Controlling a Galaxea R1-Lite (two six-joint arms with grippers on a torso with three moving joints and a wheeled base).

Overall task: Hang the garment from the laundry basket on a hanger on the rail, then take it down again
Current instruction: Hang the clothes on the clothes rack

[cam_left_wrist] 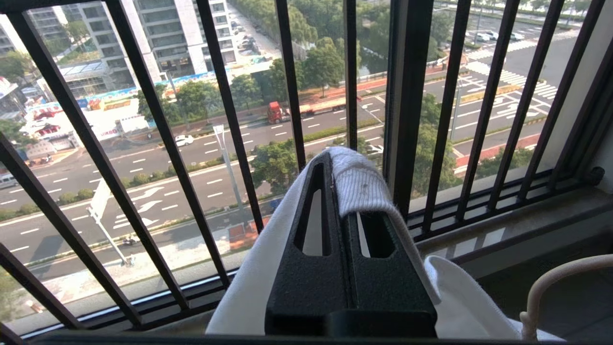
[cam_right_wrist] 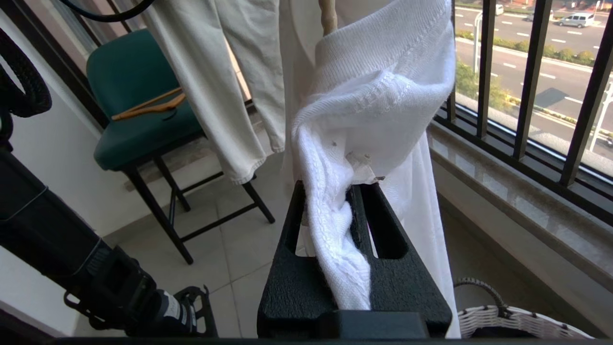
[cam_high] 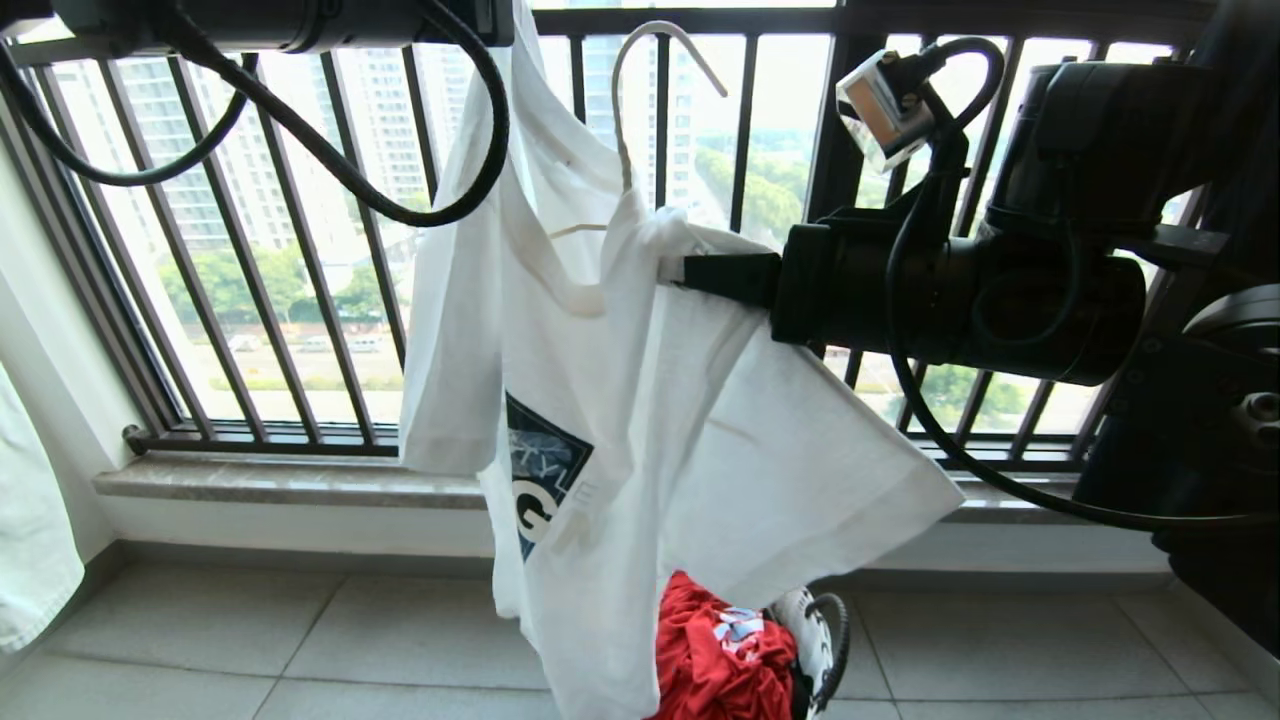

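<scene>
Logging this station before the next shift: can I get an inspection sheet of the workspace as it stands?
Surface: tiled floor, bare where visible.
Job's things: T-shirt held up, hanger inside its neck; basket below.
Clutter: red garment in basket; wooden hanger on green chair.
Grippers: left gripper and right gripper both shut on the T-shirt.
Cables: black cables loop beside the T-shirt.
Surroundings: window bars, street beyond.

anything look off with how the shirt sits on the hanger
Yes. The T-shirt hangs lopsided, bunched at the collar beside the hanger, stretched between the left pincer and right pincer.
</scene>
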